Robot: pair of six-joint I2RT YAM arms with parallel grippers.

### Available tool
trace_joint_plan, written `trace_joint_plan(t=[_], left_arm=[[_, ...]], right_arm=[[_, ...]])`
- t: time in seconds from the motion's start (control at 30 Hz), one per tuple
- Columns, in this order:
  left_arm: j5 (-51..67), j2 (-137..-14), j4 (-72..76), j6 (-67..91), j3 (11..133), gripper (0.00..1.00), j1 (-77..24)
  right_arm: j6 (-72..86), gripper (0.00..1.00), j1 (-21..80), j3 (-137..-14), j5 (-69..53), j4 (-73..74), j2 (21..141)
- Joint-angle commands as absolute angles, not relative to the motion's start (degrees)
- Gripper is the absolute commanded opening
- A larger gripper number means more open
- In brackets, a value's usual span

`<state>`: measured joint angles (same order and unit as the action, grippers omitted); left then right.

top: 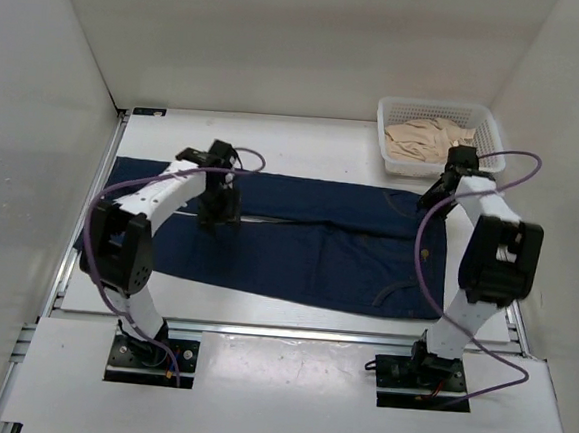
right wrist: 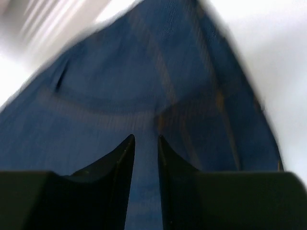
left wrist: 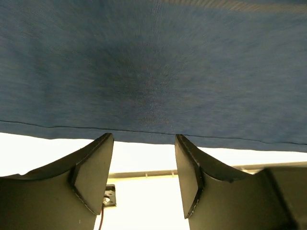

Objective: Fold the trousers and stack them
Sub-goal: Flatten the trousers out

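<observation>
The trousers [top: 307, 248] are dark navy jeans lying flat across the table, legs to the left and waistband to the right. My left gripper [top: 220, 211] hovers over the near leg. In the left wrist view the left gripper [left wrist: 144, 136] is open and empty, its tips at the hem edge of the blue cloth [left wrist: 153, 72]. My right gripper [top: 433, 200] is over the far waistband corner. In the blurred right wrist view the right gripper [right wrist: 146, 138] has a narrow gap between its jaws, with tan-stitched denim [right wrist: 144, 86] beneath and nothing held.
A white mesh basket [top: 386, 134] stands at the back right with a beige garment [top: 431, 137] in it, just beyond the right arm. White walls close in the left, back and right. A metal rail [top: 291, 329] runs along the table's near edge.
</observation>
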<state>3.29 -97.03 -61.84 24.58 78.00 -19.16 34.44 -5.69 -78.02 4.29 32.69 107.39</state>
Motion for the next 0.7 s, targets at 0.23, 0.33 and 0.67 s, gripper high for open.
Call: trace_joint_plan(t=[0.23, 0.33, 0.67], left_arm=[[1.1, -105.8, -54.8, 33.6, 74.3, 0.62, -29.3], [1.1, -108.6, -53.4, 34.2, 73.0, 0.62, -30.5], [3.9, -101.3, -49.0, 36.5, 56.6, 0.58, -31.5]], right_arm=[[33.5, 0.31, 0.6, -51.7, 1.3, 30.4, 80.7], [34.3, 0.30, 4.5, -46.2, -0.3, 30.4, 76.7], [40.5, 0.30, 10.5, -37.5, -0.1, 38.9, 72.3]])
